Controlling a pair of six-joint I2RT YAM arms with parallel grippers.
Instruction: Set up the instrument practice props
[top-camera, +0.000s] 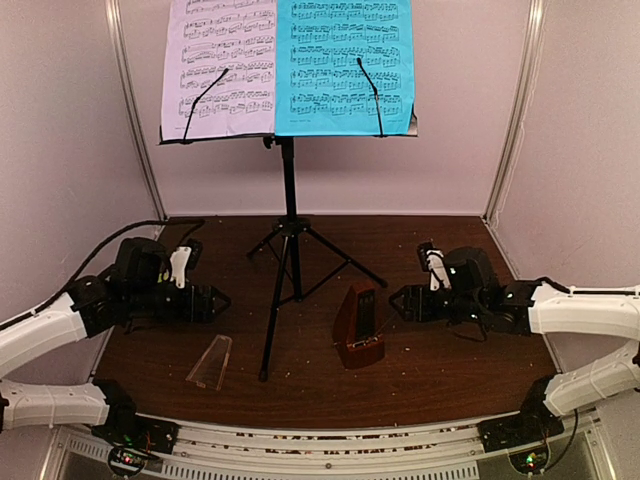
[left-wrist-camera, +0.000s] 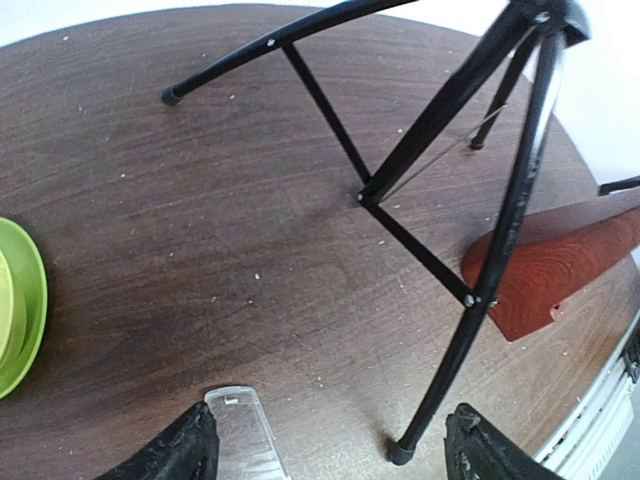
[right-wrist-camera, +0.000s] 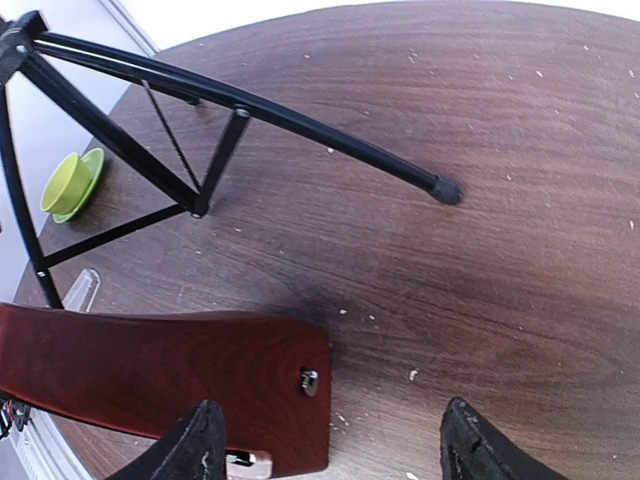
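Left gripper (top-camera: 222, 300): open, with the fingers spread wide and nothing gripped. It hangs low over the table (top-camera: 450, 365) on the left side and points toward the tripod legs.
Lime-green bowl (left-wrist-camera: 20, 300): at the far left edge of the left wrist view, resting on the table well apart from the tripod. The top view shows only slivers of it behind the left gripper.
Clear cover (top-camera: 210, 363): off the metronome and on the table near its front edge. It is left of the nearest tripod leg and in front of the left gripper. No finger touches it.
Lilac sheet (top-camera: 220, 60): on the left half of the stand's desk, upright, with a black retainer wire (top-camera: 205, 100) across its lower part.
Music stand (top-camera: 289, 190): erect at the table's centre with its three legs spread and their feet on the wood. The sheets cover the desk face.
Cyan sheet (top-camera: 345, 60): on the right half of the desk, its edge against the lilac sheet, held by a second wire.
Metronome (top-camera: 358, 330): upright on its base and uncovered, just right of the nearest tripod leg.
Right gripper (top-camera: 393, 300): open, fingers apart and holding nothing. It is low over the table, just beside the metronome and pointing at it. It does not touch the metronome.
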